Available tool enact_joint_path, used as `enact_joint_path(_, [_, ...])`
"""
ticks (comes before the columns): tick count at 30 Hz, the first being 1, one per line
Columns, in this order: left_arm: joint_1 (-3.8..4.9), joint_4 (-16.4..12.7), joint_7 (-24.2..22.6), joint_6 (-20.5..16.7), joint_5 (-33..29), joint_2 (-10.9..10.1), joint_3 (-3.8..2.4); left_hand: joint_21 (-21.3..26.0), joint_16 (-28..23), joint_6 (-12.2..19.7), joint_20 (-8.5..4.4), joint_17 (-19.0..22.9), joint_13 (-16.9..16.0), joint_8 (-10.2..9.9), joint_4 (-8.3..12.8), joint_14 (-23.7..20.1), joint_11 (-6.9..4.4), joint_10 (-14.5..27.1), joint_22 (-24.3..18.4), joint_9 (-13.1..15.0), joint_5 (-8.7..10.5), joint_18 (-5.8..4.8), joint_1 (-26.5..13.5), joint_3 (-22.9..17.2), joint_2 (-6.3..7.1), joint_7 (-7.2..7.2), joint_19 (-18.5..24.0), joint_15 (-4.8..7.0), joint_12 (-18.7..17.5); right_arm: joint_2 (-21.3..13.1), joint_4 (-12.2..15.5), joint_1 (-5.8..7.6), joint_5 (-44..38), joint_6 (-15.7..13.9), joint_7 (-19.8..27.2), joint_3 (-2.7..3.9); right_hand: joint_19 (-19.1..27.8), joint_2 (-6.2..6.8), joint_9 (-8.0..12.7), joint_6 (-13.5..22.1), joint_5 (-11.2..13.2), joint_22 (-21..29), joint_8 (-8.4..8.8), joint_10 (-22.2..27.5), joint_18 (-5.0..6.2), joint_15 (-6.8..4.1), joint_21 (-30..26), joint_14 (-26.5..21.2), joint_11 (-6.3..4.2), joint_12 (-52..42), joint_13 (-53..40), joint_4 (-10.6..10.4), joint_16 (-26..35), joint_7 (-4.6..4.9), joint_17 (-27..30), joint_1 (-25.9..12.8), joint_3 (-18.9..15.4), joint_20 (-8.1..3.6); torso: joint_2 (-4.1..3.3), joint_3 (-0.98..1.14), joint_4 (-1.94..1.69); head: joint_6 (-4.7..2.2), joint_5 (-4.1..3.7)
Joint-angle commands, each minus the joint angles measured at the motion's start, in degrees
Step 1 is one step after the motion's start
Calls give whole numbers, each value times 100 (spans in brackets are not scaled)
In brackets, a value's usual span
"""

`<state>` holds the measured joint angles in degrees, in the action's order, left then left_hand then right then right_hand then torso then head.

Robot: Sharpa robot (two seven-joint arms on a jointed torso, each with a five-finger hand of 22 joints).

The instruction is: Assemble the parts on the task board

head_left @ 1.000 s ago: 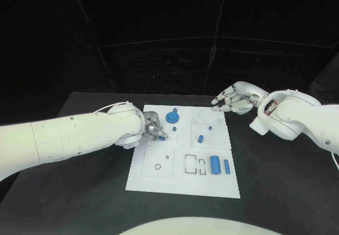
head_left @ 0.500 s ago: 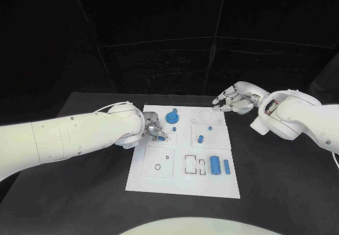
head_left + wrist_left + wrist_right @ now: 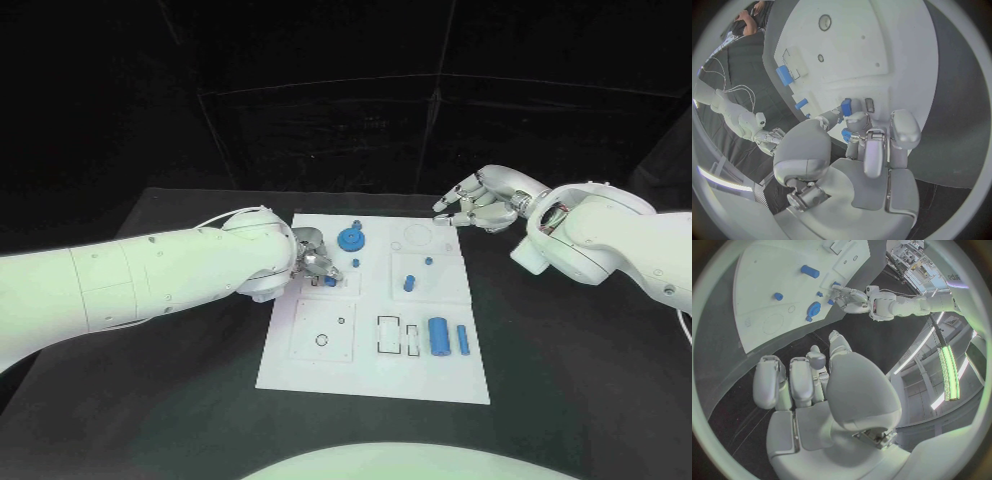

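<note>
The board (image 3: 378, 330) lies flat on the black surface (image 3: 173, 400), between the two hands; the left hand (image 3: 315, 266) is down on the board's left edge, fingers (image 3: 856, 121) drawn together over a small blue part (image 3: 330, 282), which sits just beneath the fingertips; the wrist view shows blue at those fingertips, pressed to the board beside a dark slot (image 3: 869, 104), so the hand appears to pinch it, though the grip itself is partly hidden; a round blue part (image 3: 351, 239) with a peg stands just beyond the left hand, toward the board's far edge; the right hand (image 3: 480, 208) hovers off the board's far right corner, clear of it, fingers loosely curled and apart, holding nothing; a short blue peg (image 3: 410, 282) stands on the board's right half, between the two hands and nearer the right one; two larger blue blocks (image 3: 438, 337) lie side by side farther toward the robot, well apart from either hand, beside a black-outlined rectangle (image 3: 389, 335).
</note>
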<state>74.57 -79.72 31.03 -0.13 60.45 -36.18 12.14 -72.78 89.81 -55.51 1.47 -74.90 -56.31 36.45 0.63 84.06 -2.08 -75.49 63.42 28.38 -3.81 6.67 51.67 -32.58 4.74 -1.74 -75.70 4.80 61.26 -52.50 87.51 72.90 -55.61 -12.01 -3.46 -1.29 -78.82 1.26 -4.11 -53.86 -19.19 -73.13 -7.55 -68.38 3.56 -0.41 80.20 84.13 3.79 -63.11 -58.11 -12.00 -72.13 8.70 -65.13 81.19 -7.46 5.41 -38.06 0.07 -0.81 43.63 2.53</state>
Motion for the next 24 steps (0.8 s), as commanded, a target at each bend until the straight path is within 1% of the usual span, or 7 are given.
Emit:
enact_joint_path(1, [-15,16,58,140,-46,21,12,-10,19,-63,-16,-1510,-24,9,-97,594,-4,-64,19,-10,15,-98,-95,46,0,-2,-38,45,53,5,6,11,-11,-57,8,3,39,-53,3,-26,-16,7,-23,17,47,-41,-37,89,-21,36,5,-7,22,-16,7,-19,-20,11,2,-1,3,12,-3])
enact_joint_path(11, [-14,44,61,100,-47,45,11,-33,19,-116,-26,-1510,-59,36,-258,594,-17,-94,70,2,17,-108,-256,171,-15,15,-71,56,96,-8,15,11,-11,-58,5,3,40,-54,3,-26,-16,7,-23,17,47,-41,-38,89,-21,36,5,-8,24,-16,8,-20,-20,11,0,-3,-7,27,-15])
enact_joint_path(18, [-13,56,58,23,-47,56,11,-42,19,-151,-35,-1510,-79,61,-390,594,-25,-118,95,13,26,-113,-406,321,15,23,-90,64,123,-5,11,12,-11,-63,4,3,47,-59,3,-26,-16,19,-25,23,50,-41,-46,86,-21,43,14,-13,35,-17,21,-24,-24,11,3,-3,1,25,-8])
enact_joint_path(20, [-14,59,45,-8,-47,53,11,-41,19,-164,-38,-1510,-85,75,-483,594,-27,-125,102,21,35,-114,-519,514,81,27,-96,66,133,-3,8,12,-11,-68,9,3,48,-58,4,-24,-12,21,-26,29,50,-40,-49,85,-20,49,22,-21,40,-16,25,-36,-36,11,3,-5,0,16,-11])
enact_joint_path(21, [-14,56,36,-24,-47,48,11,-45,19,-173,-39,-1510,-93,83,-576,594,-21,-132,114,26,27,-118,-677,774,252,40,-103,74,141,-1,5,12,-11,-69,11,3,49,-57,4,-24,-11,23,-26,30,51,-40,-49,85,-20,49,22,-23,41,-16,25,-39,-38,11,4,-6,0,12,-13])
enact_joint_path(23, [-14,44,16,-65,-52,30,10,-45,19,-175,-59,-1510,-105,90,-663,594,-49,-140,124,32,63,-114,-712,1090,346,43,-110,73,154,1,1,12,-11,-71,15,3,49,-57,4,-24,-11,23,-26,30,51,-40,-49,85,-20,49,22,-23,41,-16,25,-39,-38,11,5,-7,-3,0,-16])
enact_joint_path(24, [-14,37,9,-82,-56,20,9,-46,19,-179,-60,-1510,-114,95,-713,594,-47,-145,129,35,101,-117,-766,1239,427,50,-113,83,163,1,0,11,-11,-71,17,3,49,-57,4,-24,-11,23,-26,30,51,-40,-49,85,-20,49,22,-23,41,-16,25,-39,-38,11,5,-7,-3,0,-16])
